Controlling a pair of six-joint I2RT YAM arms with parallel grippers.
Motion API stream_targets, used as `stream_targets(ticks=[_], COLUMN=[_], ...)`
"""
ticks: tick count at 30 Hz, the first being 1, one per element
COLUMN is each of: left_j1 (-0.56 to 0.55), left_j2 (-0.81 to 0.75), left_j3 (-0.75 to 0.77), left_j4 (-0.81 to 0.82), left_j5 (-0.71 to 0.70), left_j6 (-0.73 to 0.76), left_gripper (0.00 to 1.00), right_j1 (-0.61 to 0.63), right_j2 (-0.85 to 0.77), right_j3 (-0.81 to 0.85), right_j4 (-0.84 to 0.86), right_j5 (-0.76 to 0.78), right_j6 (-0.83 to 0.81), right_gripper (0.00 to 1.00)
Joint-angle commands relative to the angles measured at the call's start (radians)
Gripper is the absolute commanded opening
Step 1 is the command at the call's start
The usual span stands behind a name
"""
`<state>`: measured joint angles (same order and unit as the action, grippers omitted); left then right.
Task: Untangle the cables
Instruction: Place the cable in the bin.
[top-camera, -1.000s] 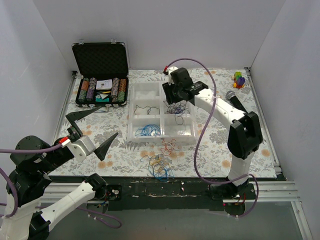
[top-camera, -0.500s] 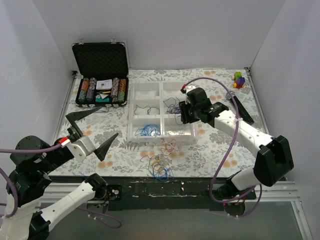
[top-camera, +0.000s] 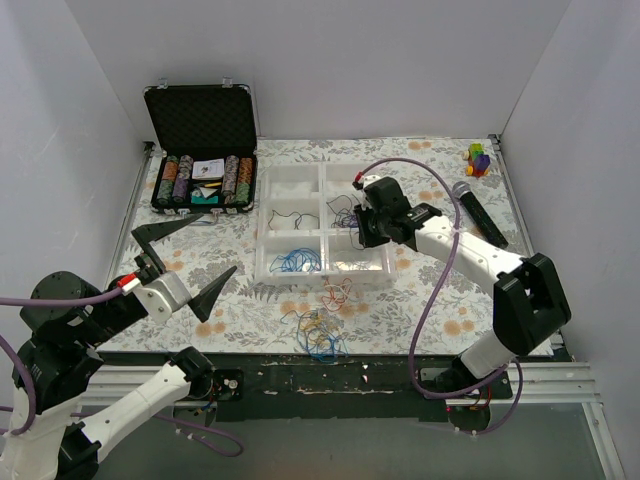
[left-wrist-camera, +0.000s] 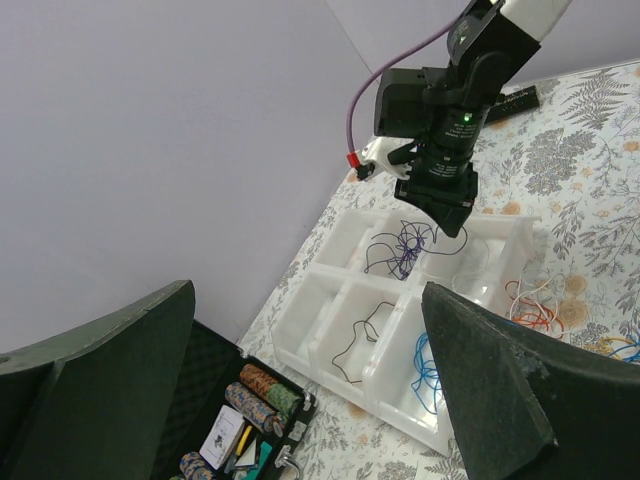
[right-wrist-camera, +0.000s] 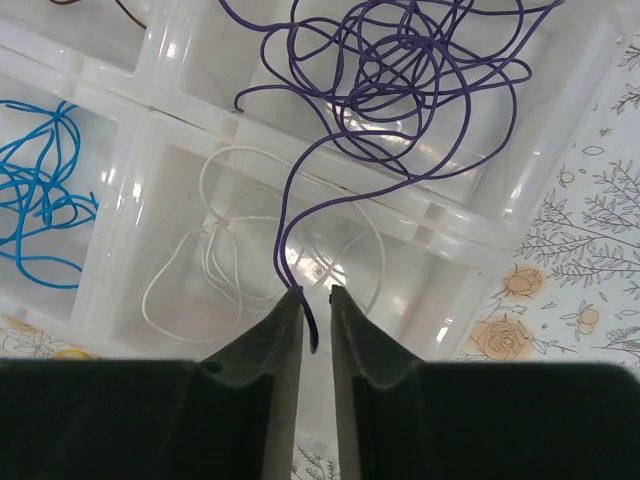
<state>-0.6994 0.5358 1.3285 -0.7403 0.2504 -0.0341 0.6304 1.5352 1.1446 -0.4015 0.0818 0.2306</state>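
Between the right gripper's (right-wrist-camera: 316, 292) fingertips lies the loose end of the purple cable (right-wrist-camera: 404, 40), with its tangle just ahead in a tray (right-wrist-camera: 540, 190) compartment. The jaws have narrowed to a slit around that end without visibly pinching it, so a grip and pull-out look imminent.

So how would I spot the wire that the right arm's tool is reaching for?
Find the white divided tray mid-table. In its right column, middle compartment, lies a loose tangle, one end reaching into the right tool. It is the only purple one; beside it lie a blue wire, a white wire and a dark wire.
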Motion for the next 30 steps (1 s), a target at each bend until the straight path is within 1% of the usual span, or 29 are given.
stream_targets(ticks=[1,3,4,10,14,17,21,30], left_j1=[0.001,0.001,0.001,0.003,0.003,0.001,0.001,0.001], left_j2=[0.013,0.012,0.012,0.013,0.018,0.018,0.020,0.024], left_j3=[-0.003,-0.005,-0.008,-0.012,-0.009,-0.008,-0.009,-0.009], left_j4=[-0.002,-0.004,-0.005,0.002,-0.001,-0.002,0.001,0.004], left_j5=[-0.005,-0.007,-0.007,-0.010,-0.014,-0.020,-0.020,-0.016], left_j6=[-0.003,-0.003,-0.003,-0.004,-0.003,-0.001,-0.001,0.000], left_gripper=[0.98,0.98,0.98,0.98,0.98,0.98,0.98,0.98], right_j1=[-0.003,-0.005,-0.006,-0.049,-0.072,-0.075,-0.075,-0.075], right_j2=[0.029,0.036,0.043,0.147,0.229,0.282,0.330,0.372], right_j3=[0.066,0.107,0.131,0.351,0.414,0.412,0.368,0.279], right_j4=[0.041,0.041,0.038,0.004,0.024,0.047,0.078,0.066], right_j5=[-0.007,0.007,0.021,0.030,0.021,0.015,0.001,-0.007], right_j6=[-0.013,-0.030,-0.042,-0.097,-0.109,-0.102,-0.077,-0.057], right_gripper=[0.17,0.04,0.01,0.01,0.01,0.01,0.01,0.01])
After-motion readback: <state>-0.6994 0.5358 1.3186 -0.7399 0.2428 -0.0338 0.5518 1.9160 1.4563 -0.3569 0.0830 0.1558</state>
